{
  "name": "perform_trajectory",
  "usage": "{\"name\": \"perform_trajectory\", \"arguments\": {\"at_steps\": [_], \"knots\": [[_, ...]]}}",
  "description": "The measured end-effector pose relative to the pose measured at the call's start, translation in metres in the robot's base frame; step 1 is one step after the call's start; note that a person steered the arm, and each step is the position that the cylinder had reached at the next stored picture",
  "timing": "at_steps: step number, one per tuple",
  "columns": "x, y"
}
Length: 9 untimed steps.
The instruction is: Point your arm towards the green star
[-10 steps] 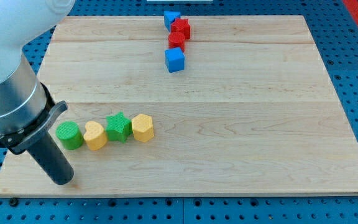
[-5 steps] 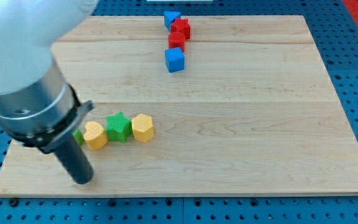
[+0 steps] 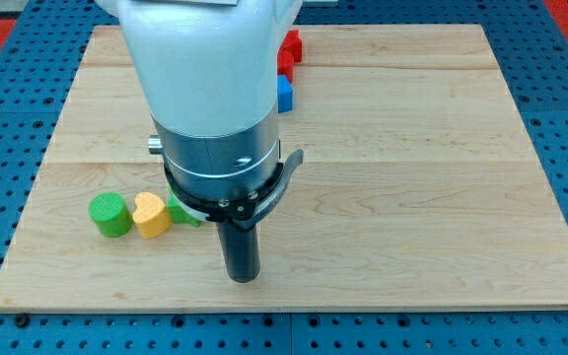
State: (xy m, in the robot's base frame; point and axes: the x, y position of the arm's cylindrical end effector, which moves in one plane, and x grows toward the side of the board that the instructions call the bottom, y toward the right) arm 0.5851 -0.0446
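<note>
The green star (image 3: pixel 179 212) lies near the view's bottom left, mostly hidden behind my arm; only its left edge shows. A yellow heart block (image 3: pixel 150 214) touches it on the left, and a green cylinder (image 3: pixel 108 214) sits left of that. The yellow hexagon block that lay right of the star is hidden by the arm. My tip (image 3: pixel 244 276) rests on the board just below and to the right of the green star, a short way from it.
Near the view's top centre, a blue cube (image 3: pixel 284 94) and red blocks (image 3: pixel 287 49) show partly behind the arm. The wooden board (image 3: pixel 442 197) lies on a blue perforated table. The arm's large white and grey body covers the board's upper middle.
My tip has swept right along the bottom edge, from below the green cylinder to below right of the green star. The arm now hides the star and yellow hexagon. No block visibly moved.
</note>
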Motion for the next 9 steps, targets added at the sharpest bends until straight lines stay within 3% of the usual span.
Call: {"name": "perform_trajectory", "arguments": {"at_steps": [2, 3, 6, 8, 9], "knots": [[-0.017, -0.022], [0.019, -0.021], [0.034, -0.021], [0.033, -0.02], [0.007, -0.034]]}}
